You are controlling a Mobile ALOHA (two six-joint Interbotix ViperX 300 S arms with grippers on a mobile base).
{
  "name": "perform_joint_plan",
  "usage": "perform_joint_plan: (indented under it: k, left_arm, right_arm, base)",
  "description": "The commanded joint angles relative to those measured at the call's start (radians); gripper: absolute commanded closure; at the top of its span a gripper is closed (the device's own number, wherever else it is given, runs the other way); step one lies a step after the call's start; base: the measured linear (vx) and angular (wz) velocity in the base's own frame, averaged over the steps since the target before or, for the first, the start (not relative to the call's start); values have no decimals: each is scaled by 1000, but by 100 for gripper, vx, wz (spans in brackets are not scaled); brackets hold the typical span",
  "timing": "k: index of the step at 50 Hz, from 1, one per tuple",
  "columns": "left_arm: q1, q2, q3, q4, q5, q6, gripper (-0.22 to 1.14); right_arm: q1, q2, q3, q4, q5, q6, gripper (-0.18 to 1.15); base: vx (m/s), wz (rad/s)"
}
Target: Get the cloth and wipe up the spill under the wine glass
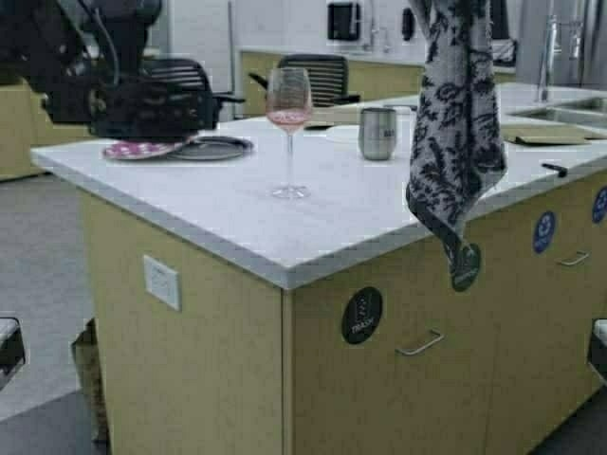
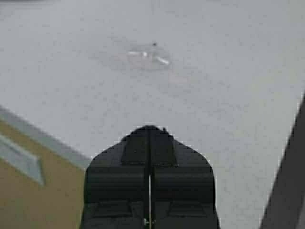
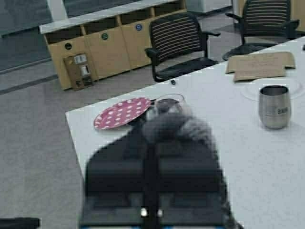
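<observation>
The wine glass (image 1: 289,123) stands upright on the white counter (image 1: 237,209) with a little pink liquid in its bowl. Its round foot (image 2: 147,54) shows in the left wrist view, ringed by a faint pinkish spill (image 2: 178,76). The patterned cloth (image 1: 455,123) hangs from the top of the high view, over the counter's right part and front edge. My right gripper (image 3: 151,138) is shut on the bunched cloth (image 3: 183,129), above and to the right of the glass (image 3: 169,102). My left gripper (image 2: 150,130) is shut and empty, hovering over the counter left of the glass (image 1: 228,99).
A steel tumbler (image 1: 378,133) stands behind and right of the glass. A pink dotted plate (image 1: 140,150) and a dark plate (image 1: 213,147) lie under the left arm. Office chairs (image 3: 178,45) stand beyond the counter; a sink (image 1: 560,114) is at far right.
</observation>
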Motion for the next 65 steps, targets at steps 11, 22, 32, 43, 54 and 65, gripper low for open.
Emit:
perform_joint_plan:
  k: [11, 22, 32, 43, 54, 65]
  left_arm:
    - [-48, 178, -164, 37, -132, 0, 88]
    - [-49, 288, -293, 114, -143, 0, 86]
    - [-58, 359, -350, 161, -186, -12, 76]
    - [-61, 379, -357, 164, -199, -9, 54]
    - [-61, 377, -333, 167, -239, -8, 28]
    - [-61, 387, -318, 169, -249, 8, -3]
  right_arm:
    - [2, -8, 37, -2, -83, -74, 80]
    - [2, -8, 52, 9, -115, -152, 80]
    - [2, -5, 71, 40, -130, -166, 80]
    - [2, -2, 71, 46, -130, -173, 80]
    - [2, -2, 69, 46, -130, -172, 80]
    - [2, 2, 66, 46, -129, -167, 80]
  base:
    - [15, 9]
    - [16, 3]
    - [17, 2]
    - [14, -2]
    - [11, -8]
    - [8, -5]
